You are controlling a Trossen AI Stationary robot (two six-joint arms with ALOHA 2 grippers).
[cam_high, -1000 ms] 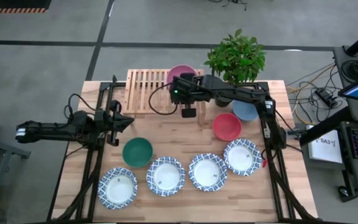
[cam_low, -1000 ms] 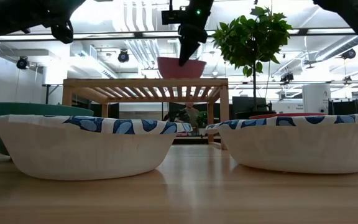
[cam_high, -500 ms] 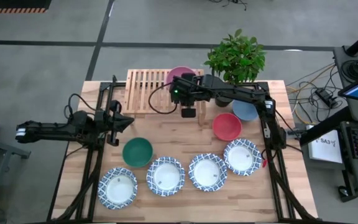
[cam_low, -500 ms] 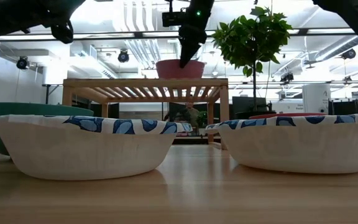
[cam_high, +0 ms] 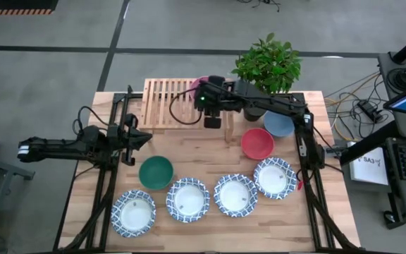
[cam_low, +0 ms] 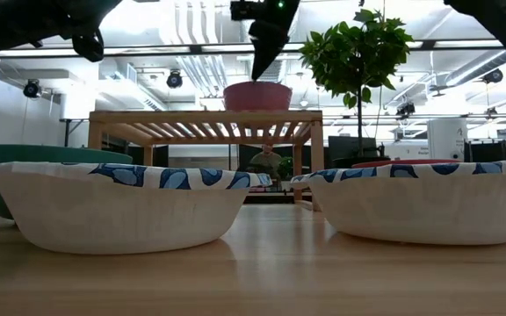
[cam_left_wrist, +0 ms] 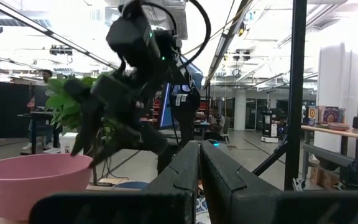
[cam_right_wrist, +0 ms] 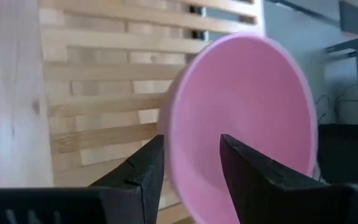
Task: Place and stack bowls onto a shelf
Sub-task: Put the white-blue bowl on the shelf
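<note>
The pink bowl (cam_low: 257,95) stands upright on its base on the right part of the slatted wooden shelf (cam_high: 164,102). My right gripper (cam_right_wrist: 191,152) hangs open just above the bowl's near rim (cam_right_wrist: 173,130), one finger on either side, touching nothing. In the low view its fingertips (cam_low: 257,75) are clear of the rim. My left gripper (cam_high: 134,137) waits shut at the table's left edge, with nothing between its fingers.
On the table lie a green bowl (cam_high: 156,172), a red bowl (cam_high: 257,143), a blue bowl (cam_high: 278,125) and several blue-patterned white bowls (cam_high: 187,200) along the near edge. A potted plant (cam_high: 266,67) stands just right of the shelf. The shelf's left half is bare.
My right gripper has let go of the pink bowl's rim and risen a little above it. The bowl stays upright on the shelf.
</note>
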